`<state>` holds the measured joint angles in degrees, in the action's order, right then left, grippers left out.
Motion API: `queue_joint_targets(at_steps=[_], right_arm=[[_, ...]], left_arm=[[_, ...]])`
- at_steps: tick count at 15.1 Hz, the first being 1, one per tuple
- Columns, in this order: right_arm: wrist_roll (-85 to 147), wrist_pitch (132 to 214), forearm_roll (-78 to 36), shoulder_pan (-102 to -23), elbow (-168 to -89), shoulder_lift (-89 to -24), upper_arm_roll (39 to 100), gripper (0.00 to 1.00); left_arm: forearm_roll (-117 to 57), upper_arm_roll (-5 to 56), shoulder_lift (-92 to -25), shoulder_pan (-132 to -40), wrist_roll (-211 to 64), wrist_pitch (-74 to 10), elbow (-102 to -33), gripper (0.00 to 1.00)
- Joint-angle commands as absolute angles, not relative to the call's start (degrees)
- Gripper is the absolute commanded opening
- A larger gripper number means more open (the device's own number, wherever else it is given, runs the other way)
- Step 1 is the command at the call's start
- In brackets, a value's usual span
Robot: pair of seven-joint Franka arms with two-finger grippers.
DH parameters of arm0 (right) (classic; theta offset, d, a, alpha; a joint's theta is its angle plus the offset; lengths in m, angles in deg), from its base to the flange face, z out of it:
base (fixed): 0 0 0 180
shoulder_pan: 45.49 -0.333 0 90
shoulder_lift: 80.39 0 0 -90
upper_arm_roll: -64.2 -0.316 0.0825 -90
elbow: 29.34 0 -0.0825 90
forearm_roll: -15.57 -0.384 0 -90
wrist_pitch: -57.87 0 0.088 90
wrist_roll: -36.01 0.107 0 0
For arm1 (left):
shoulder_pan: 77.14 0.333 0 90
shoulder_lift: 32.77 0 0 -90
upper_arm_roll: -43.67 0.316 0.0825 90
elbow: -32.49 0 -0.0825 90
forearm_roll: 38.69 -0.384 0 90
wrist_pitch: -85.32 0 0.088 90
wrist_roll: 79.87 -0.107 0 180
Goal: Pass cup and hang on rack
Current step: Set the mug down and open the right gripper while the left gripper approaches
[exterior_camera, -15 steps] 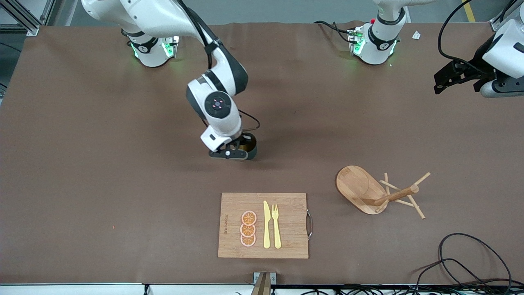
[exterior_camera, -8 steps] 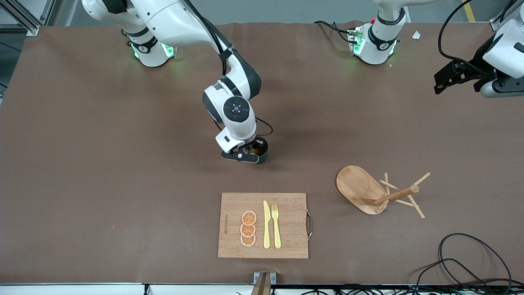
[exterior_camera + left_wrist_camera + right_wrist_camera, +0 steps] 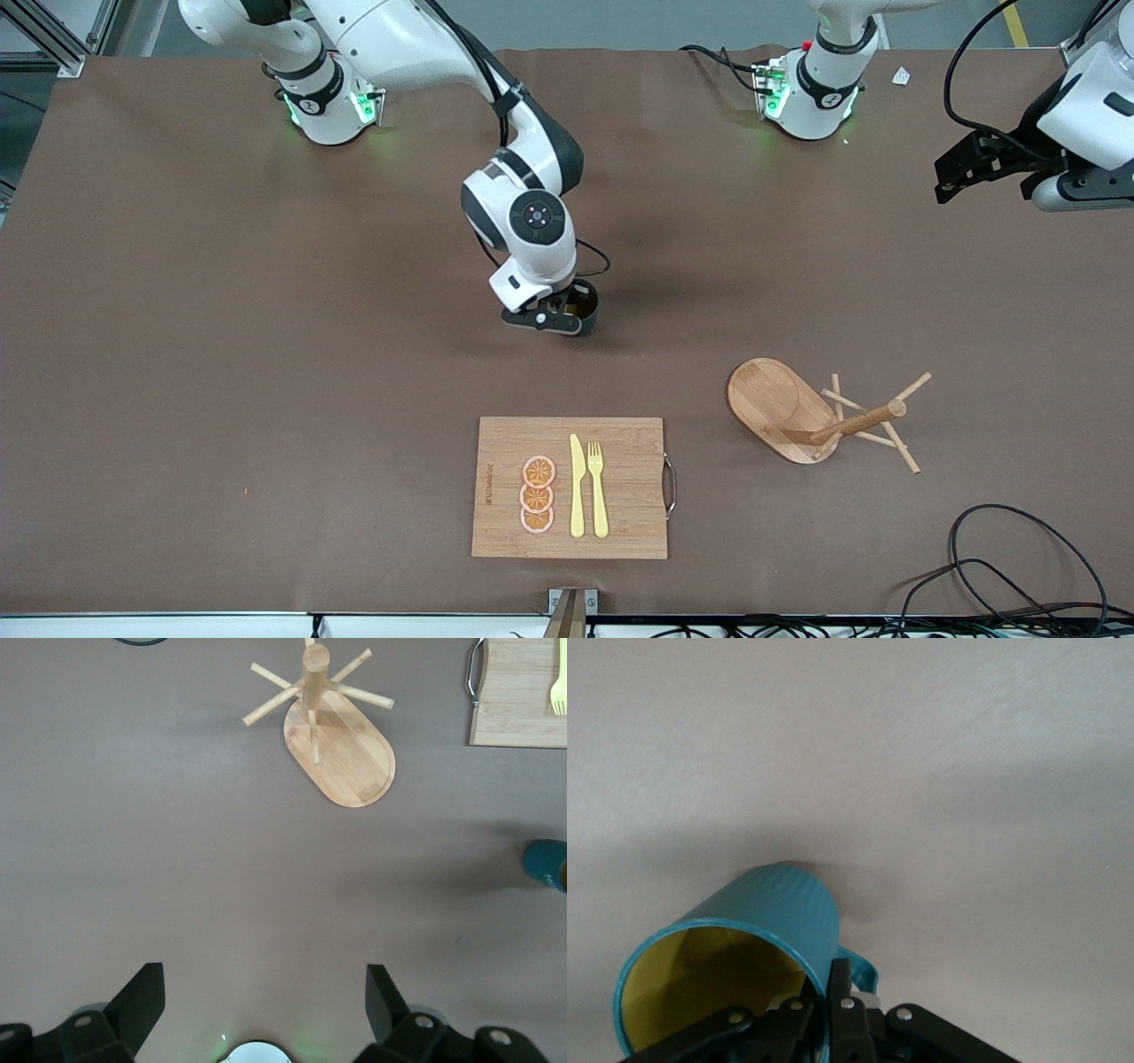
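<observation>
My right gripper is shut on the cup, a teal mug with a yellow inside. It holds the cup low over the middle of the table. In the right wrist view the cup is tilted, and the right gripper pinches its wall beside the small handle, one finger inside and one outside. The wooden rack stands toward the left arm's end, nearer to the front camera than the cup. My left gripper waits open and empty at the left arm's end. The left wrist view shows the left gripper, the rack and the cup.
A wooden cutting board lies near the table's front edge, carrying orange slices, a yellow knife and a yellow fork. Black cables loop at the near corner toward the left arm's end.
My right arm has carried the cup toward the left arm's end of the table, still shut on it. The left arm has barely moved.
</observation>
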<state>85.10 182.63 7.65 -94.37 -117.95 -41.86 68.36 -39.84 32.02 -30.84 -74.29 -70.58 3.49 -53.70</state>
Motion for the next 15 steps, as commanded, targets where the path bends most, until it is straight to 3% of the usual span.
queue_joint_targets(at_steps=[1,2,3,4,5,9,15], right_arm=[[85.93,182.06,6.69,-95.77,-116.70,-41.36,68.85,0.05],[85.75,181.97,6.69,-95.94,-116.70,-41.28,68.85,0.15],[85.75,181.97,6.69,-95.94,-116.70,-41.36,68.85,0.33],[85.84,181.88,6.69,-95.94,-116.70,-41.36,68.85,0.75],[85.75,181.88,6.69,-95.94,-116.70,-41.45,68.85,0.99],[83.65,180.40,6.69,-94.98,-116.70,-42.85,68.85,1.00],[70.12,162.84,6.60,-86.30,-117.49,-53.82,69.38,1.00]], left_arm=[[-39.05,31.98,-31.71,-75.56,-69.76,3.05,-52.76,1.00],[-39.05,31.98,-31.71,-75.74,-69.32,2.79,-52.94,1.00],[-39.05,31.89,-32.06,-76.26,-69.06,2.70,-52.85,1.00],[-39.05,31.80,-32.24,-76.96,-68.88,2.70,-52.76,1.00],[-39.13,31.80,-32.33,-77.23,-68.88,2.35,-52.85,1.00],[-39.13,31.63,-32.41,-78.28,-68.18,2.17,-52.94,1.00],[-40.01,31.71,-33.21,-85.48,-55.19,2.00,-52.94,1.00]])
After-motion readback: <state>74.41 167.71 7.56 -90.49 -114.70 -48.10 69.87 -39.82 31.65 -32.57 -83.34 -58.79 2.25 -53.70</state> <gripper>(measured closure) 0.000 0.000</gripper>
